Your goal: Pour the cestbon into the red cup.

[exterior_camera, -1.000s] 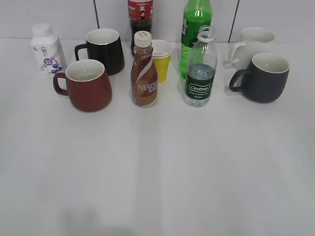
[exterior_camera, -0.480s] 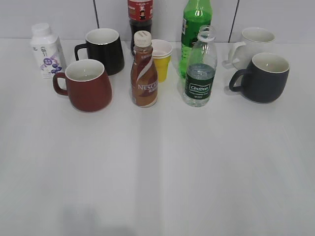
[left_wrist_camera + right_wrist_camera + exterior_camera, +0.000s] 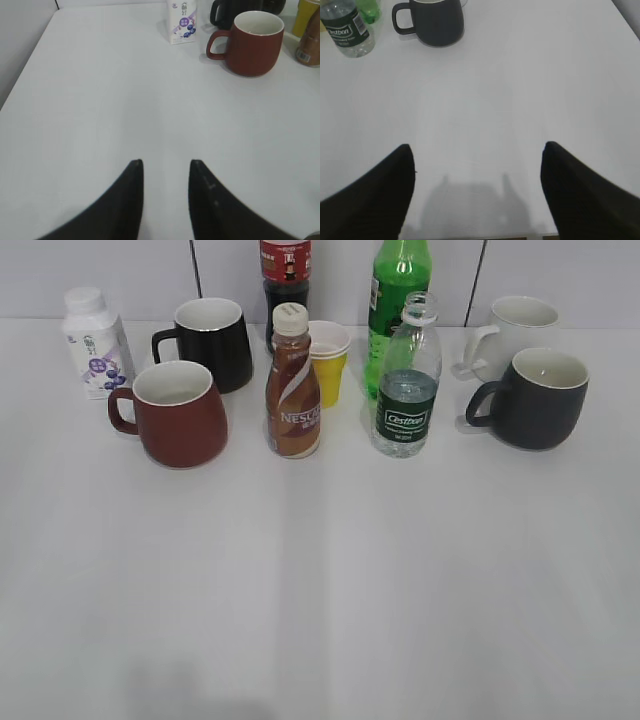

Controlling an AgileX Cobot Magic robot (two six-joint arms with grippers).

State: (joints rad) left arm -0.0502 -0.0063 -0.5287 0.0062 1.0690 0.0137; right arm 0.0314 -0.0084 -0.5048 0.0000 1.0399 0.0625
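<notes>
The cestbon stands uncapped on the desk, at three o'clock from the red cup. It looks light, thin-walled and probably part-full; grip its ribbed body near the label gently. The right tool gapes wide, the left tool narrowly; both are empty.

Visible only in the two wrist views; none of either arm in the exterior view.

Left gripper: two matte black fingers, broad at the base, tapering to blunt, rounded tips. Smooth surfaces, inner edges gently curved. No screws, cables or markings discernible.

Right gripper: two matte black fingers, wedge-shaped, wide at the base, narrowing to rounded points. Plain, unmarked, faintly soft in focus. Same finish as left pair.
</notes>
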